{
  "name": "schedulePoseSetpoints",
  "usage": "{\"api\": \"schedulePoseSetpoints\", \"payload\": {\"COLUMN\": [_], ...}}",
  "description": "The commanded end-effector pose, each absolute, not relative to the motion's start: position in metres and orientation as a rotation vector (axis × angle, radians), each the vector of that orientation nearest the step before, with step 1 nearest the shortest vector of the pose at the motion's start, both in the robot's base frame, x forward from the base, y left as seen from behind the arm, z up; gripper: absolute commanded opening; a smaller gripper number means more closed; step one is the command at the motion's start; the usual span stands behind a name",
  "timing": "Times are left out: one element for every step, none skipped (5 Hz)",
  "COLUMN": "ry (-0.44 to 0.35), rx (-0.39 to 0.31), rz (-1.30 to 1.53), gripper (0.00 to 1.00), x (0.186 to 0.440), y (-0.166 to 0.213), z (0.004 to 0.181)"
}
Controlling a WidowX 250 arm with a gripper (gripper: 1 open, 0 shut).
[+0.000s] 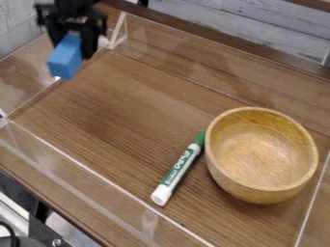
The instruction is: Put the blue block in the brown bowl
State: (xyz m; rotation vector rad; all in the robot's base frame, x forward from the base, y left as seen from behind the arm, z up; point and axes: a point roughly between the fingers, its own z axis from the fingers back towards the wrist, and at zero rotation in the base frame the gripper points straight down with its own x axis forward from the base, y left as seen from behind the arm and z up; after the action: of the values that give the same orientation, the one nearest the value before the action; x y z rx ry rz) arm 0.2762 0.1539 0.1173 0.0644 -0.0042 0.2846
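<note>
the gripper (68, 41) hung at the upper left of the frame with its jaws closed on the blue block (62, 60), which dangled below them, clear of the tabletop (129, 106). the picture was a little blurred there, so the exact contact of the pads on the block could not be made out. judged from this, the pick-up was done and the carry was the step in hand. the brown bowl (261, 154) sat empty at the lower right of the frame, well apart from the block.

the next move would call for a long diagonal travel across the frame, keeping the block high enough to pass the bowl's thick rim, then a stop over the hollow before letting go. a green-and-white marker (178, 170) lay just left of the bowl, its green cap end up against it, and should be cleared on the way.

the block was a small matte rectangular piece, plain bright blue, longer than wide. the bowl was round, light wood with visible grain and a smooth dished inside. the tabletop was dark wood-grain, bounded by low clear plastic walls (77, 183) that caught the light.
</note>
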Motion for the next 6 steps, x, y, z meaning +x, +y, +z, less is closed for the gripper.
{"api": "schedulePoseSetpoints", "payload": {"ry": [-0.083, -0.092, -0.095, -0.097, -0.101, -0.103], "rx": [0.090, 0.079, 0.067, 0.059, 0.049, 0.038], "rz": [0.252, 0.223, 0.192, 0.169, 0.123, 0.081], "gripper": [0.00, 0.00, 0.00, 0.00, 0.00, 0.00], "x": [0.281, 0.278, 0.274, 0.268, 0.263, 0.256], "y": [0.129, 0.098, 0.071, 0.050, 0.028, 0.006], "z": [0.156, 0.159, 0.163, 0.165, 0.168, 0.169]}}
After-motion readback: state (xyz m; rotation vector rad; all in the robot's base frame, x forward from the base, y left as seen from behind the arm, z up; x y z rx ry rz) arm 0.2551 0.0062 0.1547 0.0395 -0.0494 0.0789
